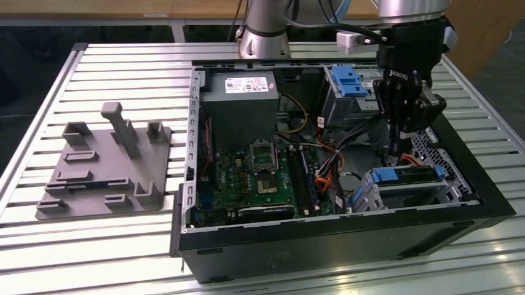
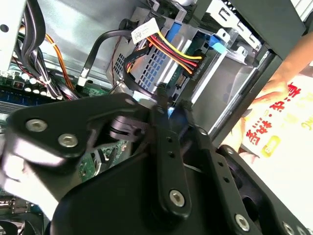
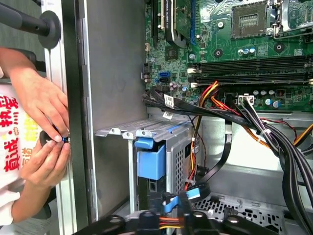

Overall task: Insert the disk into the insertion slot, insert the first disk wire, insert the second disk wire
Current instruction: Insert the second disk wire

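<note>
Low inside the open computer case (image 1: 328, 246), the gripper (image 1: 395, 147), drawn narrow, tips nearly together around a speck of blue in the second wrist view; no telling whether anything pinched. Just below the gripper, the disk (image 1: 410, 176), seated in the insertion slot (image 1: 414, 195), blue carrier showing. Close ahead of the gripper, a wire bundle (image 2: 178, 56) of yellow, red and orange meeting the disk's end. Outside the case wall beside the gripper, a person's hand (image 3: 46, 110) against a second hand (image 3: 46, 164), something small and dark between. Under the case, a slatted metal counter (image 1: 123, 67); on it, well apart from the gripper, a grey fixture plate (image 1: 98, 166). Behind the counter, wood-coloured panels (image 1: 82, 6).
</note>
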Robot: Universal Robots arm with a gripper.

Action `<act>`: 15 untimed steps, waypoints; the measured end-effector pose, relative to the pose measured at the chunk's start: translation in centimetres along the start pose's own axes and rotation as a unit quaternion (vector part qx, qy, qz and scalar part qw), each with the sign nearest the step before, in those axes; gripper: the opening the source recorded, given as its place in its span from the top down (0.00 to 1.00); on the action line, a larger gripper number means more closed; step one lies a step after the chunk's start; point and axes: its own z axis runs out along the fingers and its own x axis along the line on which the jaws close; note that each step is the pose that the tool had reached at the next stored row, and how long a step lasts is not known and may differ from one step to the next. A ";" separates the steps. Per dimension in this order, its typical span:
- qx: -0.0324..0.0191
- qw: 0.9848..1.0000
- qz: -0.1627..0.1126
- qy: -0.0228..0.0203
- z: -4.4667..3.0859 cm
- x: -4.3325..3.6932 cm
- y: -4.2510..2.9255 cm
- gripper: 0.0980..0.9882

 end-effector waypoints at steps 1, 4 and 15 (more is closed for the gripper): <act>0.000 1.000 0.000 0.000 0.02 -0.01 0.00 0.82; 0.000 1.000 0.001 0.000 0.06 -0.03 0.01 0.90; -0.001 1.000 0.002 0.000 0.11 -0.06 0.02 0.90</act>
